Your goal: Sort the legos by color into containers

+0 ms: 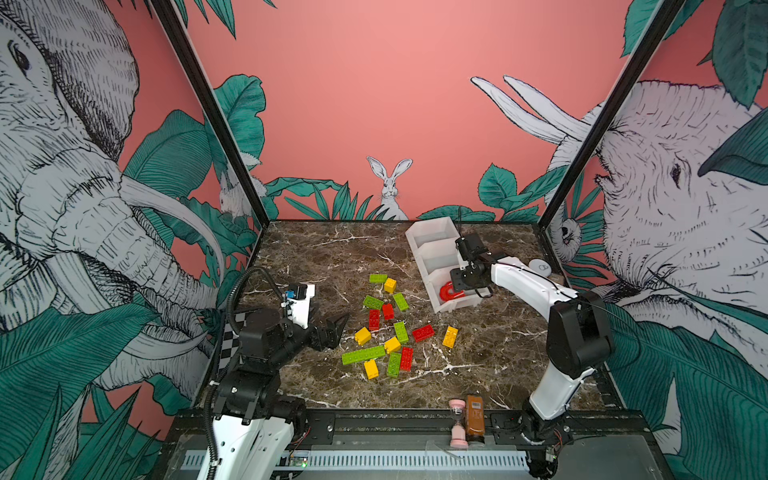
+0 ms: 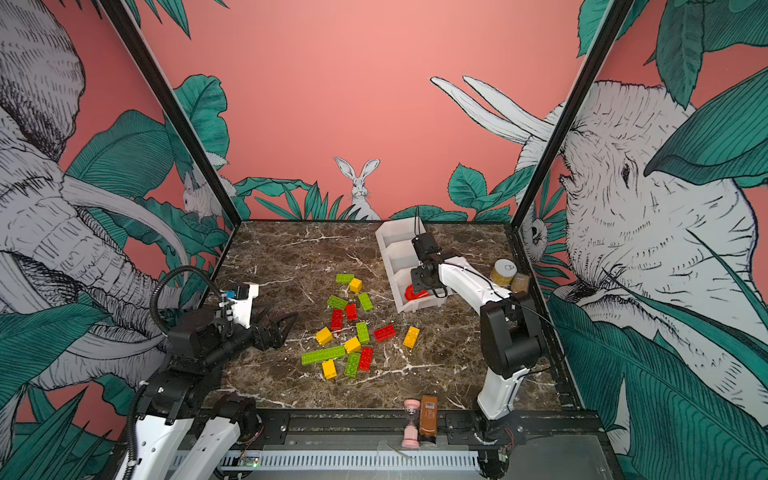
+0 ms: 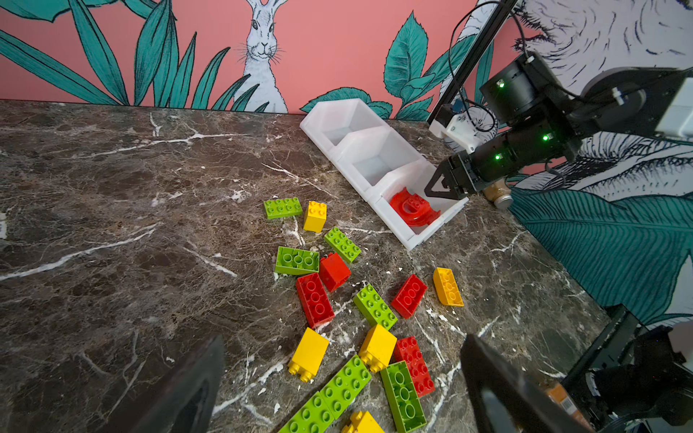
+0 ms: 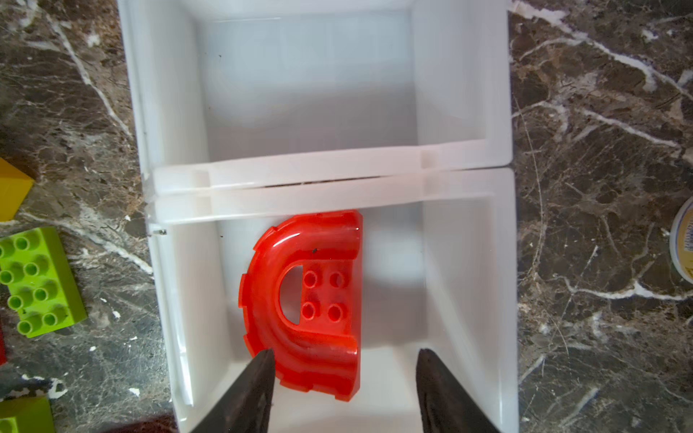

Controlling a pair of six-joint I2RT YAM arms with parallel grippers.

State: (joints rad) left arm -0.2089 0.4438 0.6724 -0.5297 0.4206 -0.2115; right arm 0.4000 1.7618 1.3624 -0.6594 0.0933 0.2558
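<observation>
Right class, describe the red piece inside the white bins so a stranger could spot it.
Find the three white bins on the table's far right. In the nearest bin lies the red arch piece: the only curved lego, and the only one binned.

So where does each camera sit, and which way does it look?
Both top views: high in front, looking down on the dark marble table; left arm, right arm show.
Left wrist: low, facing green, yellow and red plastic bricks and white plastic three-bin row; open left gripper frames it.
Right wrist: above the bins, looking down on the red plastic arch piece; open right gripper shows.
Shared: both wrist views show that arch.
</observation>
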